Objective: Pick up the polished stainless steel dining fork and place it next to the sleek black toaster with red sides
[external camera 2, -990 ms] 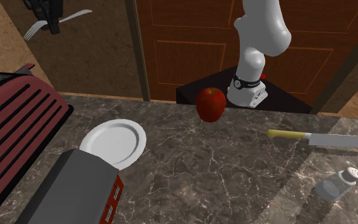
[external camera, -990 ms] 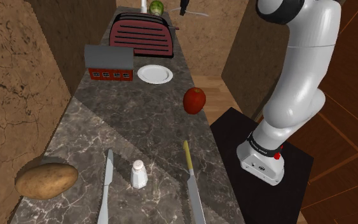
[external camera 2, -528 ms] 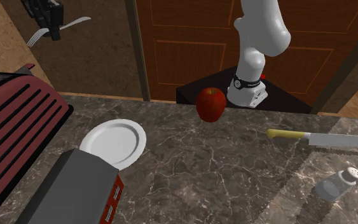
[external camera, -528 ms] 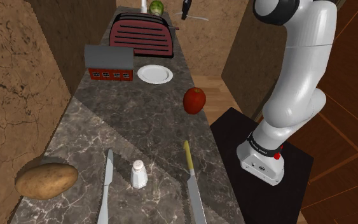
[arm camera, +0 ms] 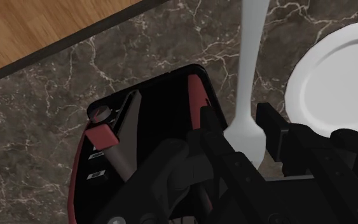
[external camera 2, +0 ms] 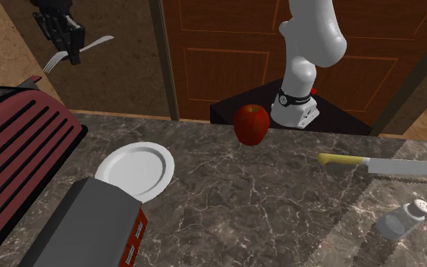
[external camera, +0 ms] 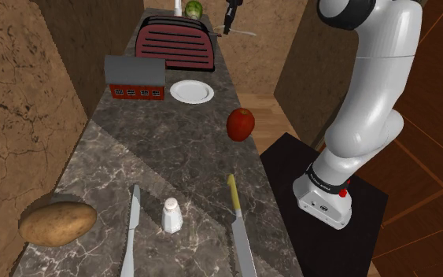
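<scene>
The jaws are clamped on the fork (external camera 2: 80, 50) near its neck, and I can see it gripped crosswise, well above the table (external camera: 172, 153). In the second exterior view its tines point down to that view's left and the handle sticks out to the right. It renders pale grey. Up the wrist view, the handle runs out over bare marble between the toaster (arm camera: 142, 127) and the white plate (arm camera: 336, 83). The toaster is black on top with dark red sides. It has two small pale marks near its lever, too small for me to read. Nearer the stand on the table I see a red apple (external camera: 241, 123), a yellow-handled knife (external camera: 236, 214) and a white shaker (external camera: 171, 214).
</scene>
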`<move>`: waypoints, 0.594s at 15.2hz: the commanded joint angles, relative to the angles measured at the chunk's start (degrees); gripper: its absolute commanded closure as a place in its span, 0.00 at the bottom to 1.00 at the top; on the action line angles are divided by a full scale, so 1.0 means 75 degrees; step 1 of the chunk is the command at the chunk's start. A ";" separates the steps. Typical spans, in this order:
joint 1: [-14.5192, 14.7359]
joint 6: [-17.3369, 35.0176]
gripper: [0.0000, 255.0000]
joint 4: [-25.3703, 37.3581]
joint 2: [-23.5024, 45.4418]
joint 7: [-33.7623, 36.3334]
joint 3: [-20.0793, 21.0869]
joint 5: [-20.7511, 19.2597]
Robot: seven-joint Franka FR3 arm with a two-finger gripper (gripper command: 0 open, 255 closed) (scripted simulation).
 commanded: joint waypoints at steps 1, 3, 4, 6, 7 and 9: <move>-0.0010 0.0228 1.00 -0.0238 -0.0015 -0.0010 -0.0003 0.0003; -0.0013 0.0440 1.00 -0.0462 -0.0027 -0.0011 -0.0003 0.0004; -0.0015 0.0544 1.00 -0.0569 -0.0029 -0.0011 -0.0004 0.0004; -0.0018 0.0749 1.00 -0.0773 -0.0028 -0.0012 -0.0005 0.0004; -0.0019 0.0850 1.00 -0.0870 -0.0025 -0.0013 -0.0005 0.0003; -0.0021 0.1049 1.00 -0.1056 -0.0012 -0.0013 -0.0007 0.0002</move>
